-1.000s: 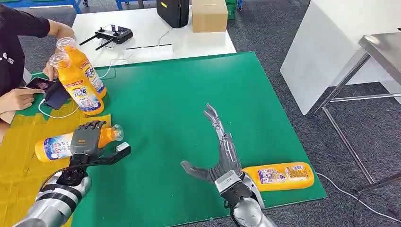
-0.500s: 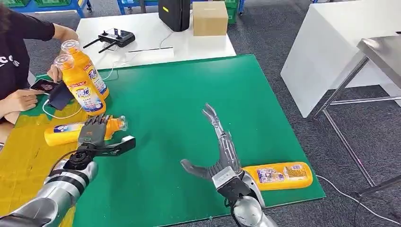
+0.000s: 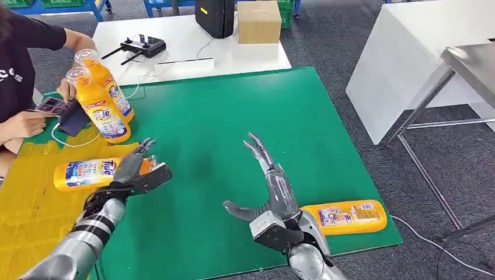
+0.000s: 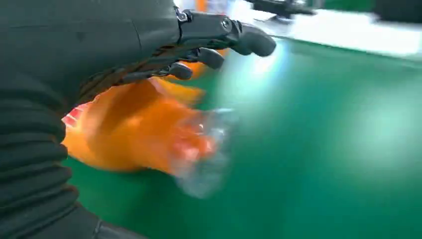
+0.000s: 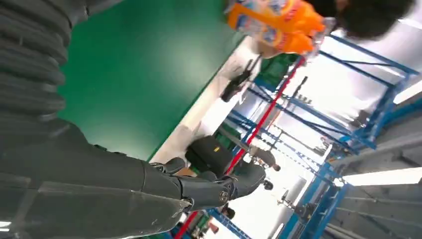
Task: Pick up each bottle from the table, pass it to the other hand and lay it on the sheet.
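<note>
An orange bottle (image 3: 87, 173) lies on its side on the yellow sheet (image 3: 29, 216), its clear cap pointing toward the green mat (image 3: 222, 116). My left hand (image 3: 137, 172) hovers at the cap end with its fingers spread and holds nothing. In the left wrist view, the fingers (image 4: 219, 40) stand apart above the blurred bottle (image 4: 139, 129). My right hand (image 3: 268, 186) is open over the mat, fingers stretched forward. A second orange bottle (image 3: 344, 216) lies on the mat just right of that wrist. Two more bottles (image 3: 99, 111) (image 3: 108, 81) stand upright at the mat's far left.
A person (image 3: 23, 70) sits at the left, holding a phone (image 3: 49, 105) beside the upright bottles. Behind the mat, a white table (image 3: 175, 46) carries a controller (image 3: 140, 44), a black case (image 3: 215, 14) and a cardboard box (image 3: 258, 20). A metal table leg (image 3: 426, 169) stands at the right.
My left hand has stayed open at the lying bottle, drawing back to the cap end. The bottle stays on the sheet. My right hand barely moved.
</note>
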`<state>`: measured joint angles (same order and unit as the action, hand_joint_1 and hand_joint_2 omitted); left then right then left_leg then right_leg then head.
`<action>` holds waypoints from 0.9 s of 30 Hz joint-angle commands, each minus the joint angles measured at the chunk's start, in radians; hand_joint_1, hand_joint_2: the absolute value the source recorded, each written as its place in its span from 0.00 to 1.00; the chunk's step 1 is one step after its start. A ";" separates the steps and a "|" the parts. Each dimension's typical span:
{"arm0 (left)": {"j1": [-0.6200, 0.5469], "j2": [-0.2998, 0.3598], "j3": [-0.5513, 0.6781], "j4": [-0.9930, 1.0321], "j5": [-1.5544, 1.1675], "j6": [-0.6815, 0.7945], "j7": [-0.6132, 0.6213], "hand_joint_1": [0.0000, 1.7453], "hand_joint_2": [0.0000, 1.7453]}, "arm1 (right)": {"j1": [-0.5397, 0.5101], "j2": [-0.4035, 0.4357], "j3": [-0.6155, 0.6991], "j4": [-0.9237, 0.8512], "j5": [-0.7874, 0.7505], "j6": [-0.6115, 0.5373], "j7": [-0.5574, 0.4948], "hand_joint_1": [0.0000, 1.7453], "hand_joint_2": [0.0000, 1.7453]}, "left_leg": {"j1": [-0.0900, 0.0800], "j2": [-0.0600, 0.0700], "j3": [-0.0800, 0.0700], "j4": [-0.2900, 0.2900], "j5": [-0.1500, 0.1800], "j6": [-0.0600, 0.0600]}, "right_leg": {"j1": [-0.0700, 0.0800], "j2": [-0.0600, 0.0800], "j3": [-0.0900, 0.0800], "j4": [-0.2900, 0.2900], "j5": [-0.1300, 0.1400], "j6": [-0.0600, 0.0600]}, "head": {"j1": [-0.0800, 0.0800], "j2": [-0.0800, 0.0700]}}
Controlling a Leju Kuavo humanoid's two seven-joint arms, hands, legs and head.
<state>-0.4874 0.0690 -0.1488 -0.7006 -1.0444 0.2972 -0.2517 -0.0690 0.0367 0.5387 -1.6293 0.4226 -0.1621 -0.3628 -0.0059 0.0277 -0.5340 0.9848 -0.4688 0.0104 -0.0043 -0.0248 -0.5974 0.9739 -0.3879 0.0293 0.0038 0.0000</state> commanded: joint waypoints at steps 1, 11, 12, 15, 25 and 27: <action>0.276 -0.006 -0.022 -0.590 0.260 -0.040 -0.042 0.00 1.00 | 0.042 -0.085 -0.056 -0.027 0.068 -0.026 0.014 0.00 1.00 | 0.002 -0.003 -0.001 0.001 -0.003 -0.001 | 0.001 0.002 0.000 -0.001 -0.002 0.001 | 0.000 0.000; 0.383 -0.001 0.025 -0.761 0.399 -0.056 -0.098 0.00 1.00 | 0.097 -0.180 -0.090 -0.080 0.246 -0.041 0.087 0.00 1.00 | 0.001 0.000 -0.008 0.000 -0.003 0.000 | 0.001 0.004 -0.009 -0.001 -0.001 0.001 | 0.000 0.000; 0.403 -0.007 0.035 -0.787 0.424 -0.075 -0.105 0.00 1.00 | 0.107 -0.207 -0.096 -0.084 0.305 -0.033 0.119 0.00 1.00 | 0.001 0.000 -0.009 0.000 -0.002 0.000 | 0.001 0.003 -0.009 -0.001 -0.001 0.001 | 0.000 0.000; 0.425 -0.015 0.040 -0.813 0.435 -0.085 -0.108 0.00 1.00 | 0.130 -0.240 -0.114 -0.092 0.328 -0.028 0.127 0.00 1.00 | 0.001 -0.001 -0.009 0.000 -0.002 0.000 | 0.001 0.002 -0.009 -0.001 -0.001 0.001 | 0.000 0.000; 0.501 -0.081 0.059 -0.883 0.616 -0.203 -0.140 0.00 1.00 | 0.281 -0.488 -0.198 -0.124 0.532 0.036 0.283 0.00 1.00 | 0.001 -0.006 -0.006 0.001 -0.007 0.002 | 0.001 0.000 -0.004 -0.002 -0.005 0.002 | 0.000 0.000; 0.499 -0.082 0.059 -0.870 0.627 -0.211 -0.142 0.00 1.00 | 0.305 -0.507 -0.235 -0.133 0.480 0.030 0.286 0.00 1.00 | 0.000 -0.003 -0.009 0.001 -0.006 0.003 | 0.000 0.002 -0.007 -0.001 -0.003 0.001 | 0.000 0.000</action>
<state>0.0010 0.0267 -0.1167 -1.5709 -0.4570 0.1167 -0.3903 0.1681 -0.3339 0.3868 -1.7392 0.9586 -0.1560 -0.0938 -0.0072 0.0285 -0.5466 0.9852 -0.4733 0.0147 -0.0051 -0.0239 -0.6090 0.9730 -0.3886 0.0302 0.0038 0.0000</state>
